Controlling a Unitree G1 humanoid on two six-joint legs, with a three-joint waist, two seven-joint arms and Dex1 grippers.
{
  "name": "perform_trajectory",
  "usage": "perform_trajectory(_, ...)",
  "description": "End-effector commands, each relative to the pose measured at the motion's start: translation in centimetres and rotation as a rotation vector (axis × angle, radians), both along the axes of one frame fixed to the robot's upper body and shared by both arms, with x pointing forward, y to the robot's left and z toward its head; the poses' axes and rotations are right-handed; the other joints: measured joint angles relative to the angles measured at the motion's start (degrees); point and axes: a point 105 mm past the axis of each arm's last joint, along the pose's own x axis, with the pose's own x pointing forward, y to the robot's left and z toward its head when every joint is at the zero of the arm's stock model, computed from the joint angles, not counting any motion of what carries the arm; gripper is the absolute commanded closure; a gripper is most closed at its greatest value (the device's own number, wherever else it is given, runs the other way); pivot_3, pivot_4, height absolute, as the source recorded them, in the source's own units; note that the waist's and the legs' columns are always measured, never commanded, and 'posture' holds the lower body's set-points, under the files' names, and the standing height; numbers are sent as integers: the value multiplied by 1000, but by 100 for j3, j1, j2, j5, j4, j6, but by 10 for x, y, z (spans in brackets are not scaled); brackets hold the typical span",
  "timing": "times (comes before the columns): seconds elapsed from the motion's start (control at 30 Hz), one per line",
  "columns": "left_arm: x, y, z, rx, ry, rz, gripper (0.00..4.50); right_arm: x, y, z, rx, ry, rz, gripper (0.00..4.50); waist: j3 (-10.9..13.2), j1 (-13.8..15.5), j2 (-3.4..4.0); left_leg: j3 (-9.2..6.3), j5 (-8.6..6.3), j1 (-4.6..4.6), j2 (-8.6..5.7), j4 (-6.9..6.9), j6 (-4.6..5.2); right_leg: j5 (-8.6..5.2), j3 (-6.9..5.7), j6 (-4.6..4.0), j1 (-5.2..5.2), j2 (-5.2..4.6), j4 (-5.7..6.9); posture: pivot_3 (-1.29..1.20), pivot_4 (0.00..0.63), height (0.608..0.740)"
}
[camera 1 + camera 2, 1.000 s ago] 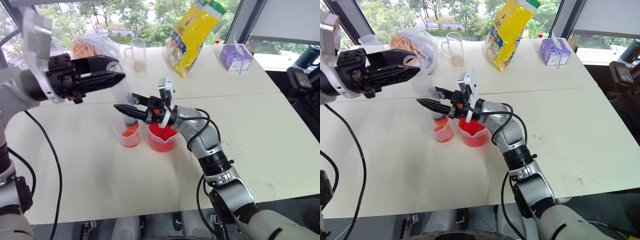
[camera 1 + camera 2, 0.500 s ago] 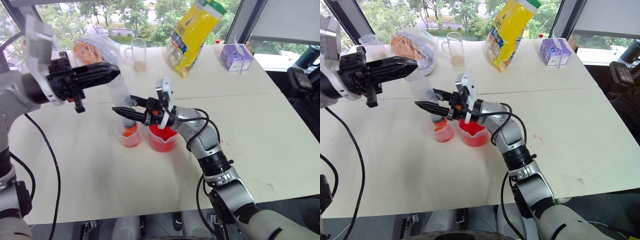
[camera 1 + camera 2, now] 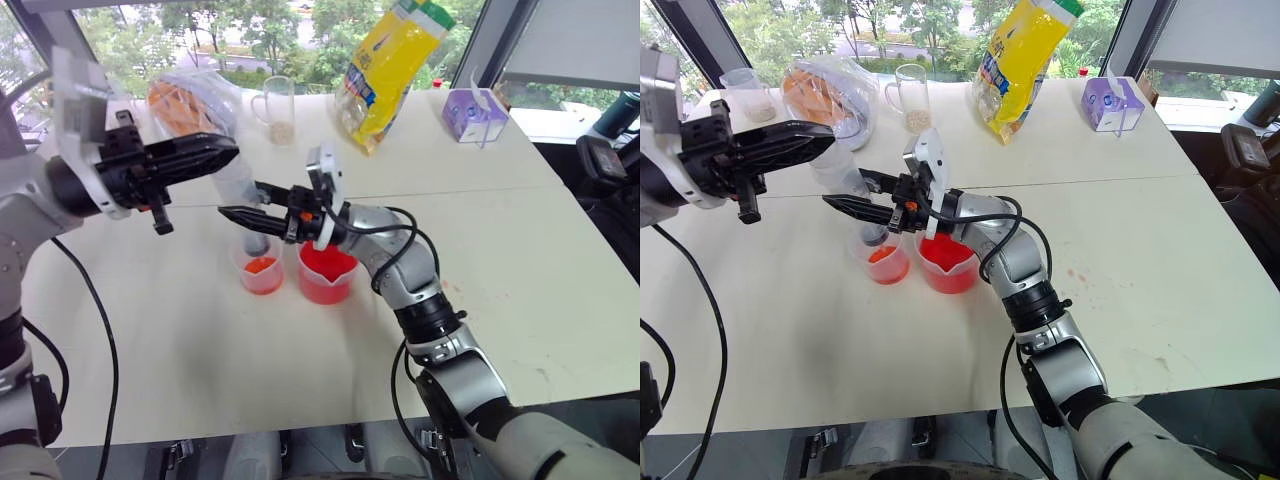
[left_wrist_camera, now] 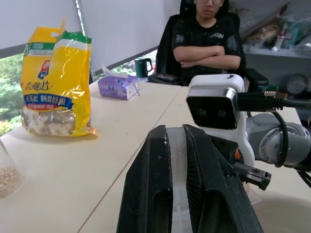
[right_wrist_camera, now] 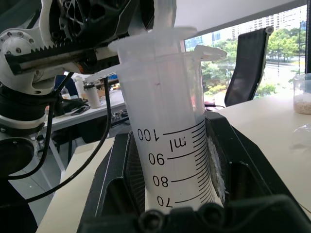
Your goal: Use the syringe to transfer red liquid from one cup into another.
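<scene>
- Right now both arms meet over the middle of a white table (image 3: 520, 270), a seam running across it where two tops join.
- The right gripper (image 3: 232, 213) reaches in level, its fingers clamped tight around the barrel of the syringe (image 5: 167, 145), which stands nearly upright; the printed scale on it reads clearly in the right wrist view.
- The left gripper (image 3: 225, 150) comes in from the other side, fingers pressed together on the white plunger at the syringe's top, seen between them in the left wrist view.
- Below the syringe sits the smaller cup (image 3: 259, 275), an orange-red patch at its bottom; the syringe's lower end hangs just above it.
- Just beside that, touching or nearly so, stands the spouted beaker (image 3: 326, 274), bright with red liquid (image 3: 325, 268).
- Further back along the window edge: a glass mug (image 3: 276, 109) with something pale in the bottom, a tall yellow bag (image 3: 385, 70), a clear bag with something orange inside (image 3: 185, 100), a small purple box (image 3: 473, 114).
- Beyond the glass, green trees.
- Across the table a person in a dark top (image 4: 206, 41) sits in an office chair, arms folded; a dark mug (image 4: 142, 67) stands near them.
</scene>
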Motion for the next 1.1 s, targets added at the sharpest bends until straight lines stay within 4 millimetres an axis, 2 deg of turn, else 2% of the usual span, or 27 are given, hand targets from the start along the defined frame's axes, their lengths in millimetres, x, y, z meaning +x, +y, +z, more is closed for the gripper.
perform_trajectory(0.03, -10, -22, -33, 98, 100, -107, 4456, 0, -15, 63, 192, -115, -48, 3154, 0, 1, 0, 0, 0, 0, 0, 0, 0, 0, 0, 0, 0, 0, 0, 0, 150, 740)
perform_trajectory(0.2, -8, -22, -36, 92, 106, -98, 4456, 0, -17, 66, 196, -114, -49, 3154, 0, 2, 0, 0, 0, 0, 0, 0, 0, 0, 0, 0, 0, 0, -1, 0, 150, 740)
perform_trajectory(0.3, -4, -18, -22, 49, 91, -81, 4456, -1, -14, 55, 173, -86, -39, 3154, 0, 4, 0, 0, 0, 0, 0, 0, 0, 0, 0, 0, 0, 0, -1, 0, 150, 740)
perform_trajectory(0.33, -3, -16, -17, 31, 87, -78, 3613, -1, -12, 50, 166, -69, -37, 3154, 0, 10, 0, 0, 0, 0, 0, 0, 0, 0, 0, 0, 0, 0, -1, 0, 150, 740)
perform_trajectory(0.37, -3, -15, -14, 20, 83, -77, 3355, -1, -10, 46, 162, -56, -36, 3154, 0, 16, -1, 0, 0, -1, 0, 0, 0, 0, -1, 0, 0, 0, -1, 0, 150, 740)
perform_trajectory(0.6, -1, 0, 0, 26, 36, -16, 40, -4, -2, 28, 135, -5, -20, 3154, 1, -21, 1, 1, 0, -1, 1, -2, 0, 0, -1, 0, -2, 1, -1, 0, 150, 740)
perform_trajectory(0.77, -5, 14, 5, 49, 31, 19, 40, -1, -4, 25, 132, 7, -32, 3154, 1, -11, 1, 1, 0, -1, 2, -3, 0, 0, -1, 0, -3, 1, -2, 0, 150, 740)
perform_trajectory(0.87, -9, 20, 5, 64, 24, 35, 40, 2, -9, 32, 148, 5, -52, 3154, 1, -5, 1, 1, 0, -1, 2, -3, 0, 0, 0, 0, -3, 0, -2, 0, 150, 740)
perform_trajectory(0.93, -10, 21, 4, 67, 24, 37, 40, 3, -17, 45, 175, 3, -63, 3154, 1, 7, 1, 1, 0, -1, 2, -3, 0, 0, -1, -1, -3, -1, -2, 0, 150, 740)
perform_trajectory(1.1, -10, 17, -2, 59, 32, 16, 40, 10, -52, 97, 305, 141, -78, 3154, 4, 13, 5, 0, 0, -3, 1, -3, -1, 1, -1, -3, -4, -3, -3, 0, 150, 740)
